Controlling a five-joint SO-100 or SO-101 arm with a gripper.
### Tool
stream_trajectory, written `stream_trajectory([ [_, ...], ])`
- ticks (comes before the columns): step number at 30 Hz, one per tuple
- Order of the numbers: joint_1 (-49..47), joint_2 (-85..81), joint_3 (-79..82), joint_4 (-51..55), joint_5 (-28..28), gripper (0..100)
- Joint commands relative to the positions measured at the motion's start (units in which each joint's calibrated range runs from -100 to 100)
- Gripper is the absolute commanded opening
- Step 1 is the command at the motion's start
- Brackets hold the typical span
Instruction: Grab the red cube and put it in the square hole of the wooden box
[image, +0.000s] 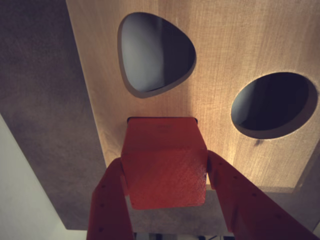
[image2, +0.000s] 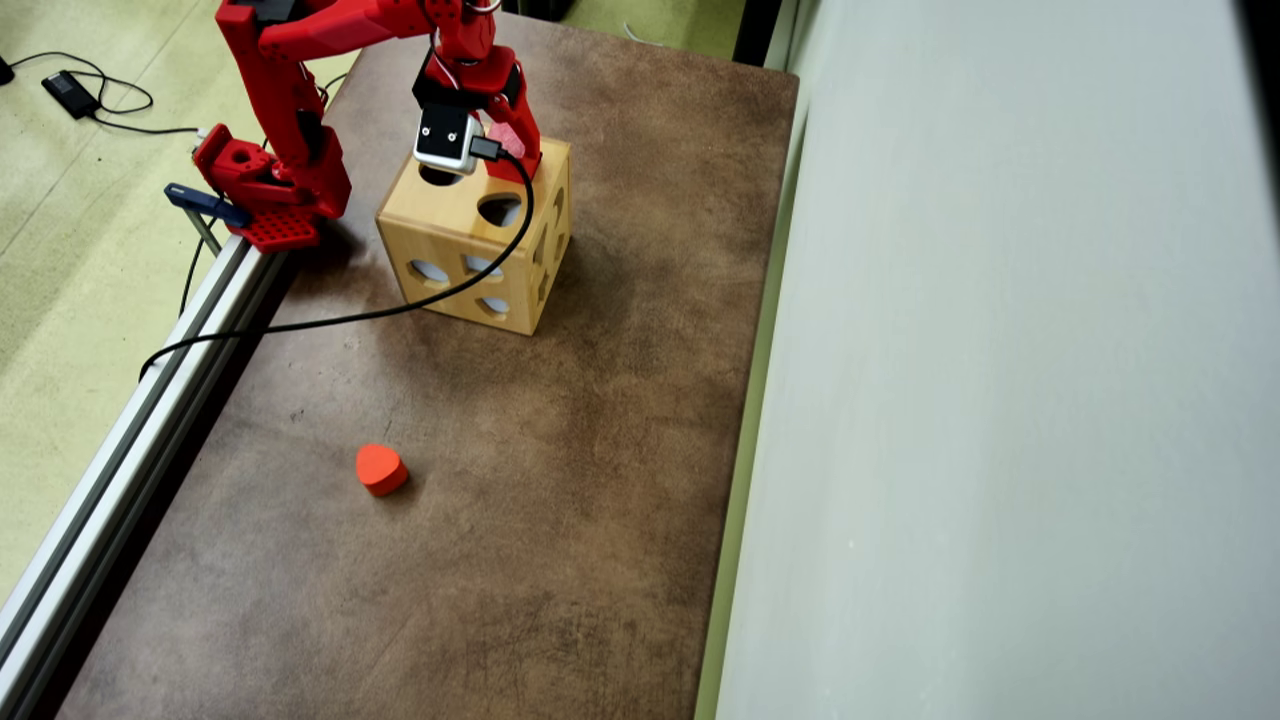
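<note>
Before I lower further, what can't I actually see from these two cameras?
- Square hole: wrist view shows only a dark sliver; the red cube covers the rest.
- Gripper: inner faces of the fingertips hidden by the cube.
- Overhead view: arm and wrist camera hide cube and hole on the wooden box.

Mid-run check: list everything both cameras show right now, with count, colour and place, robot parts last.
red cube: one, red, held over the box top, above the square hole.
square hole: one, dark, only its edge shows behind the cube.
wooden box: one, light tan, near the table's far end in the overhead view.
other top cutouts: two, dark, one rounded, one round.
rounded-triangle block: one, orange-red, lying alone on the table.
table: one, brown.
cable: one, black, draped over the box.
end effector: one, red, clamped on the cube.
</note>
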Motion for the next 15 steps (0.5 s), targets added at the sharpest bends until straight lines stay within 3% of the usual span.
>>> stream_trajectory([
  [1,0.2,-2.3,0.9,0.2,0.4,1],
  [15,0.7,-4.1,1.5,0.1,0.3,1],
])
